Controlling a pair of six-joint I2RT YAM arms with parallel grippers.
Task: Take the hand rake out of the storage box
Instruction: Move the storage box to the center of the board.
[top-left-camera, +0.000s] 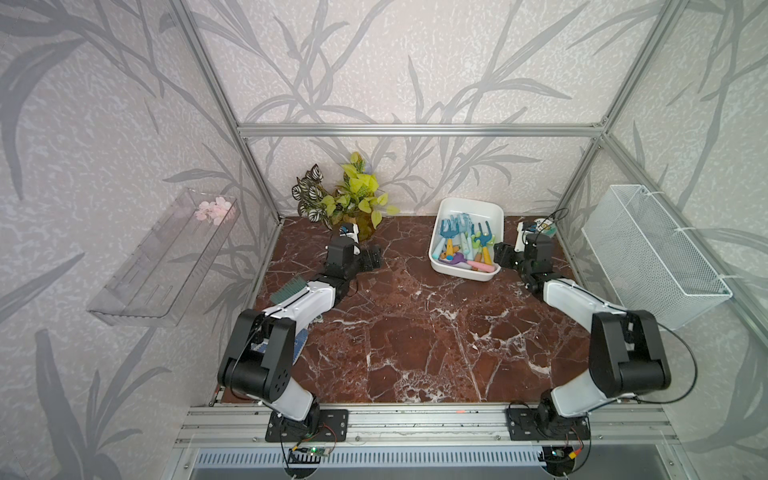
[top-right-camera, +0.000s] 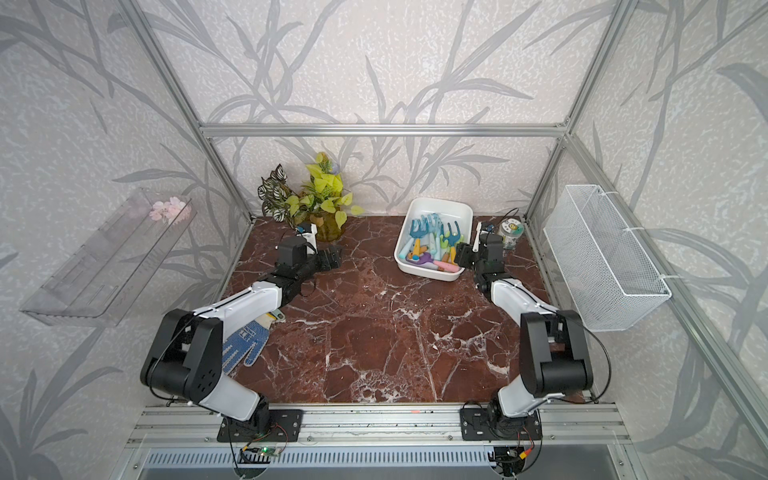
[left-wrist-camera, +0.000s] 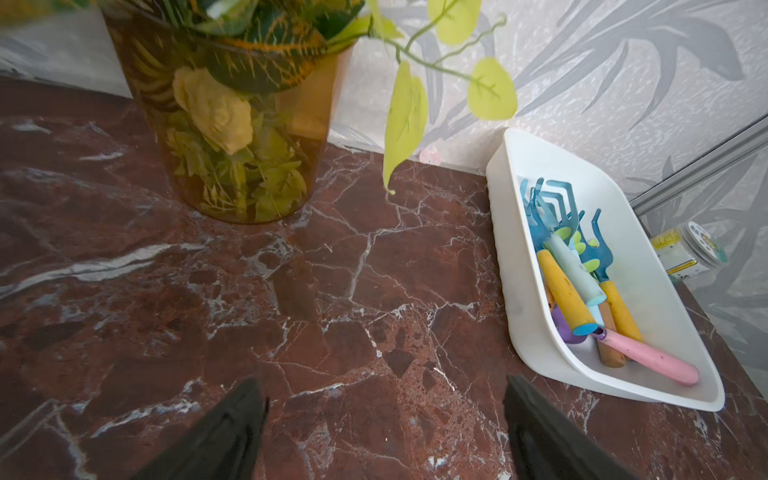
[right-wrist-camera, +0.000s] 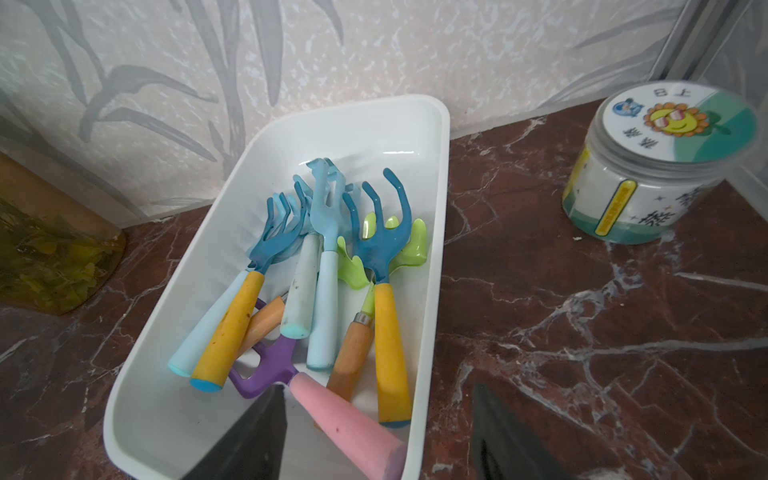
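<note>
The white storage box (top-left-camera: 457, 272) (top-right-camera: 419, 270) stands at the back right of the marble table. Several hand rakes lie in it with their heads towards the wall. One blue-headed rake with a yellow handle (right-wrist-camera: 390, 340) lies along the box's wall (right-wrist-camera: 432, 291). My right gripper (right-wrist-camera: 379, 388) (top-left-camera: 503, 255) is open at the box's near corner, one finger over the inside and one outside the rim. A pink-handled purple tool (right-wrist-camera: 345, 419) lies between the fingers, not gripped. My left gripper (left-wrist-camera: 385, 380) (top-left-camera: 372, 259) is open over bare table, left of the box (left-wrist-camera: 515, 291).
An amber vase of plants (top-left-camera: 361, 224) stands at the back, by the left wrist. A labelled jar (right-wrist-camera: 660, 166) sits right of the box. A wire basket (top-left-camera: 656, 257) hangs on the right wall, a clear tray (top-left-camera: 166, 257) on the left. A blue-dotted glove (top-right-camera: 243, 340) lies under the left arm.
</note>
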